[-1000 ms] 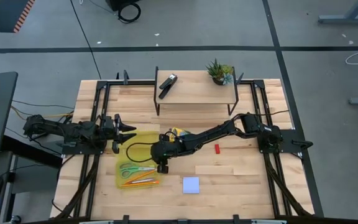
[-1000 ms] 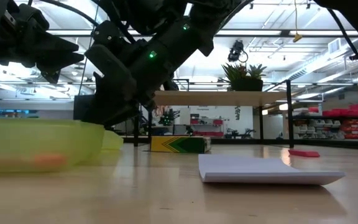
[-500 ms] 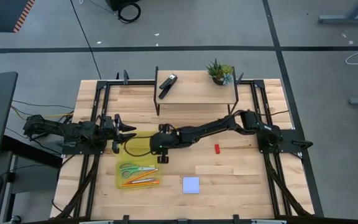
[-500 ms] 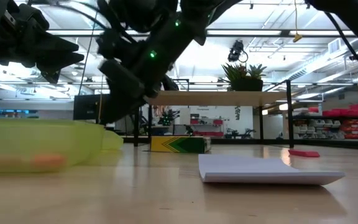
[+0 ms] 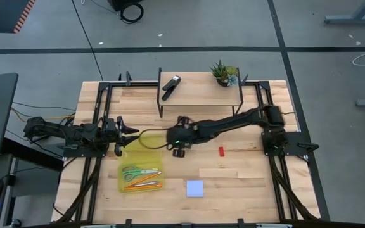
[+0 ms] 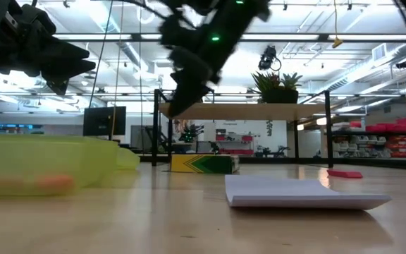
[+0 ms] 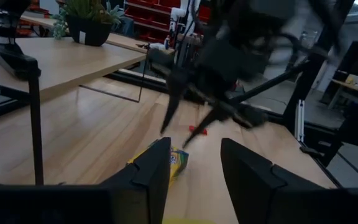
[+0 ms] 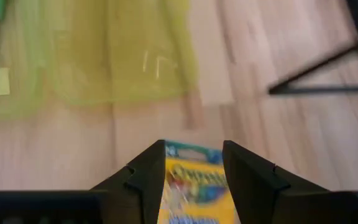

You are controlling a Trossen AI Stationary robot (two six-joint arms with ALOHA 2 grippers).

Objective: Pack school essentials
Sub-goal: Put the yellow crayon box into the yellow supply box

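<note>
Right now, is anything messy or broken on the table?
Nothing looks broken or spilled. The scissors and pencils lie in the yellow pouch. The crayon box, red block and note pad lie flat, just not packed yet.

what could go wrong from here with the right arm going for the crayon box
The right gripper hangs open above the crayon box, which lies close beside the yellow pouch; a skewed grasp could push the box away or snag the pouch's edge. The left gripper holds open at the pouch's far end, so carrying the box over may crowd the two arms. The red block and note pad still lie outside.
</note>
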